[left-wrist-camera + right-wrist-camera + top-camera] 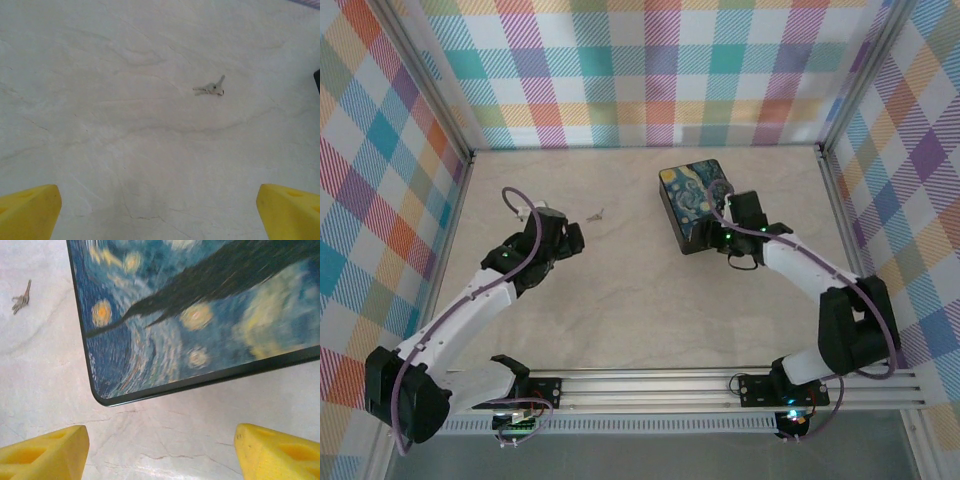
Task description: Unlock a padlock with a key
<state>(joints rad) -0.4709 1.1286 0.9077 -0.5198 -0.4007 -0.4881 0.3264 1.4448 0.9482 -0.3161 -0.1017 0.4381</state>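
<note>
The key (597, 213) is a small silvery sliver lying flat on the pale table, left of the black box (692, 205) with the blue-yellow painted lid. My left gripper (570, 238) hovers just near-left of the key, open and empty. In the left wrist view the key (210, 88) lies ahead, beyond the wide-apart yellow fingertips (30, 212). My right gripper (730, 218) is at the box's near right side, open, holding nothing. Its wrist view looks down on the box's corner (107, 395), with the key (21, 299) far to the left. The padlock is out of view.
Checked walls on an aluminium frame (470, 155) close in the table at the back and both sides. A rail (720, 380) runs along the near edge by the arm bases. Bare table (620, 300) lies between the two arms.
</note>
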